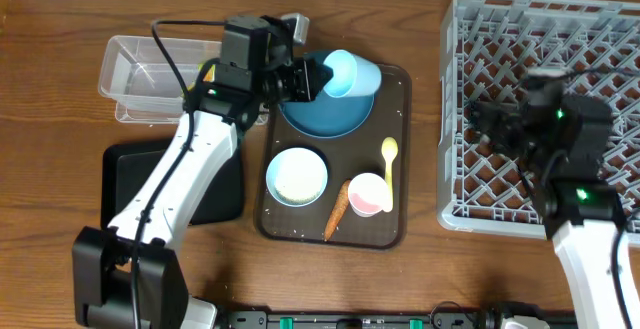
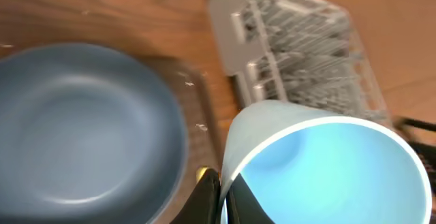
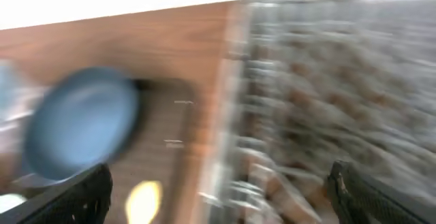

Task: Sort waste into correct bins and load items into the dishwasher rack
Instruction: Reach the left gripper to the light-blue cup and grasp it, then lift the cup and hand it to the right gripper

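Note:
My left gripper (image 1: pixel 318 77) is shut on the rim of the light-blue cup (image 1: pixel 352 73) and holds it above the dark-blue plate (image 1: pixel 330 114); in the left wrist view the fingers (image 2: pixel 219 200) pinch the cup wall (image 2: pixel 320 169) beside the plate (image 2: pixel 82 122). The white bowl (image 1: pixel 296 177), carrot (image 1: pixel 337 209), pink cup (image 1: pixel 368 193) and pale yellow spoon (image 1: pixel 389 167) lie on the brown tray (image 1: pixel 400 227). My right gripper (image 3: pixel 218 197) is open over the left edge of the grey rack (image 1: pixel 545 89). The right wrist view is blurred. The wrapper and tissue are hidden.
The clear tub (image 1: pixel 150 77) stands at the back left, with the flat black tray (image 1: pixel 130 184) in front of it, partly under my left arm. White rice grains are scattered on the brown tray. The rack fills the right side.

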